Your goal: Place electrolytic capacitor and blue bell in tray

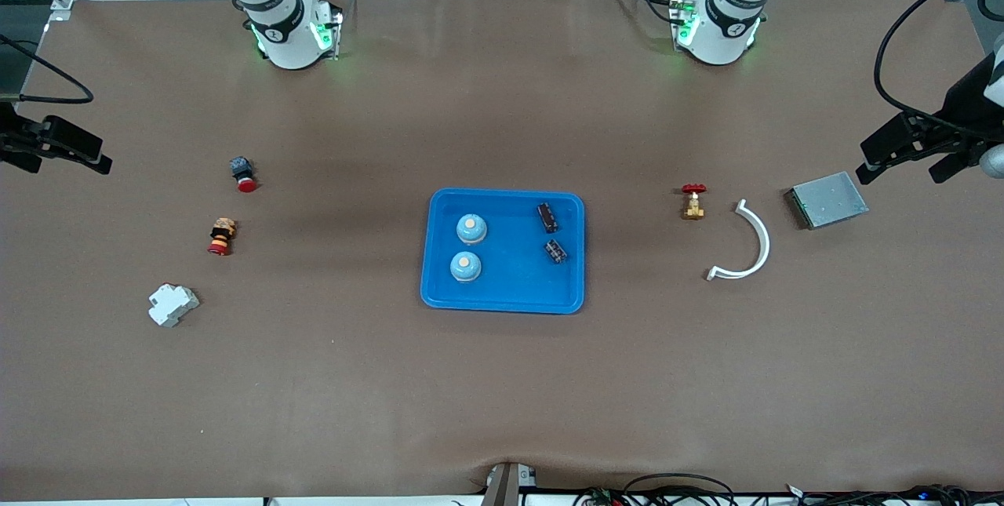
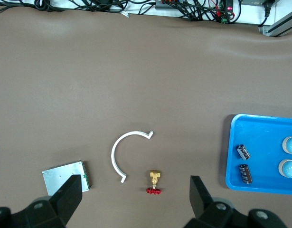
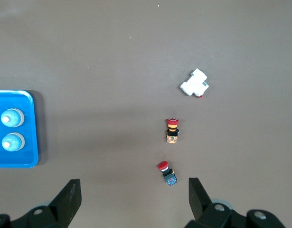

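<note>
Tray (image 1: 503,298) is sitting at the centre of the front frame, slightly below the middle, flat on the brown table (image 1: 502,396). Inside it two blue bells (image 1: 471,229) (image 1: 465,266) are standing upright in the half toward my right arm's end, one nearer the front camera than the other. Two capacitors (image 1: 547,217) (image 1: 556,250) are lying on their sides in the half toward my left arm's end, apart from each other and from the bells. Nothing of mine is touching the tray.

My left claw (image 2: 136,197) is hanging spread wide and gripping nothing, at the right edge of the front frame, over the table near a grey plate (image 1: 827,199). Its fingers (image 2: 70,194) are showing along the bottom of the left wrist frame. Between plate and tray a white arc (image 1: 751,243) and a small brass valve (image 1: 693,202) with a red handle are lying.

My right claw (image 3: 134,199) is also hanging spread wide and gripping nothing, at the left edge of the front frame, over bare table. In the centre-left of the front frame a red-capped button (image 1: 243,173), a second button (image 1: 222,236) with an orange body, and a white block (image 1: 172,305) are lying well apart from the tray.

Both arms are waiting.
</note>
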